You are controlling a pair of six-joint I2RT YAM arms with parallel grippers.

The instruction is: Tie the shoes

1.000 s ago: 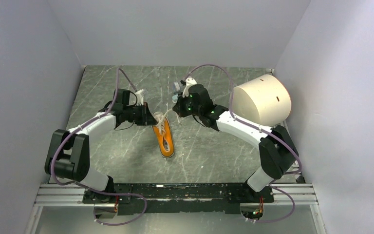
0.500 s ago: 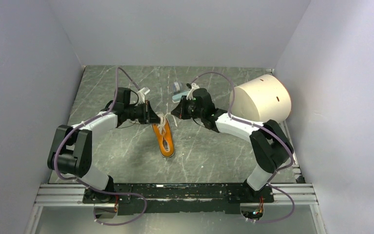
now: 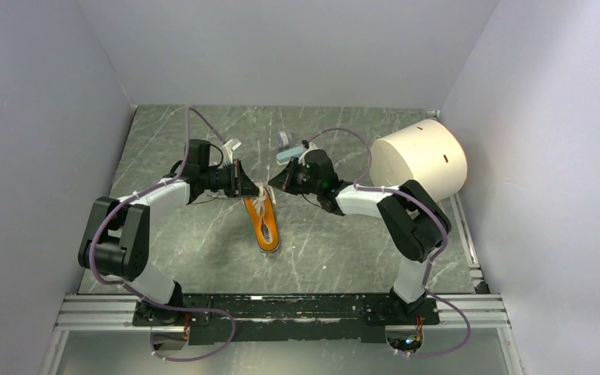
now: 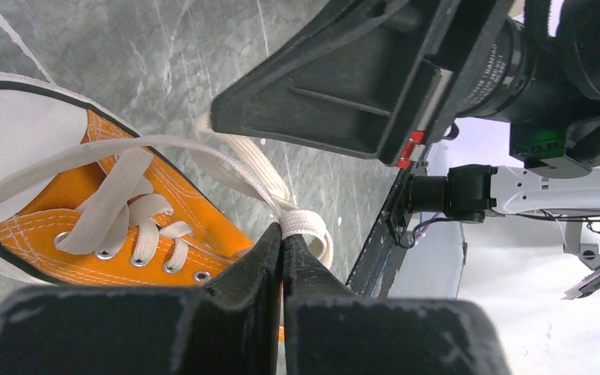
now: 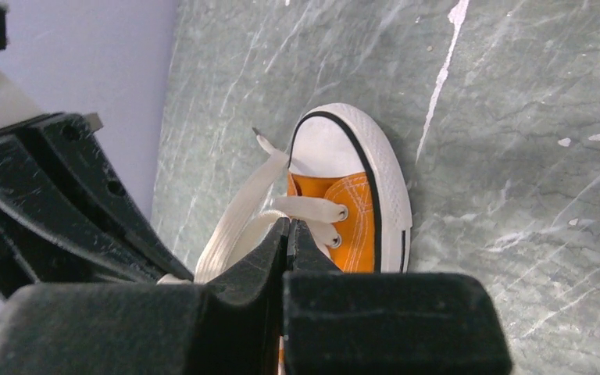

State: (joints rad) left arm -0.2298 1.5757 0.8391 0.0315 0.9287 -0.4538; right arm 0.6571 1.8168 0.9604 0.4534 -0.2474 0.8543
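Left gripper (image 4: 283, 241) and right gripper (image 5: 289, 229), each clamped shut on a lace (image 4: 242, 168), face off across the orange sneaker (image 3: 266, 230). Its long axis runs near-to-far between them.

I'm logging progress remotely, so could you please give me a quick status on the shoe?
Left tool shut on laces. Right tool shut on laces too. Sneaker on table, knot not tied. White drum far right, clear.

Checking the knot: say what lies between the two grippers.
The laces over the shoe, pinched by the left gripper and right gripper; the top view shows it.
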